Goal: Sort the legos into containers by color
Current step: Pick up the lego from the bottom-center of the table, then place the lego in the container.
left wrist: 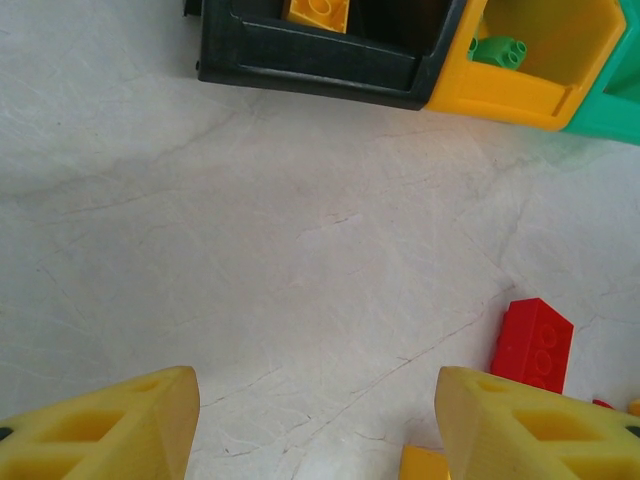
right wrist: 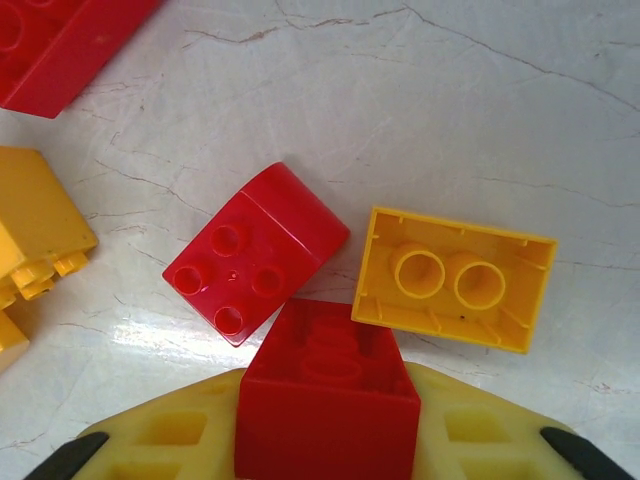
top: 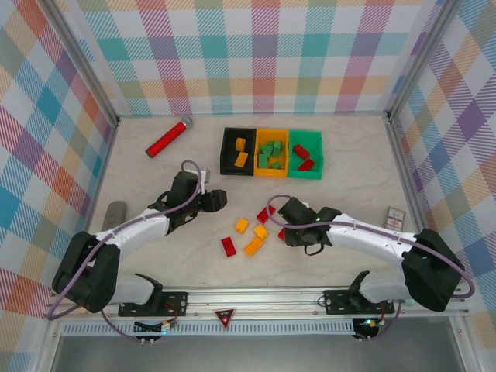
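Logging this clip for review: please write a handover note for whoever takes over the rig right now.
Left end effector: open, empty, above bare table short of the black bin.
Right end effector: shut on a red brick beside the loose pile.
Done: orange bricks in the black bin, green bricks in the yellow bin, red bricks in the green bin.
Left: the held brick, plus loose orange pieces and loose red pieces on the table.
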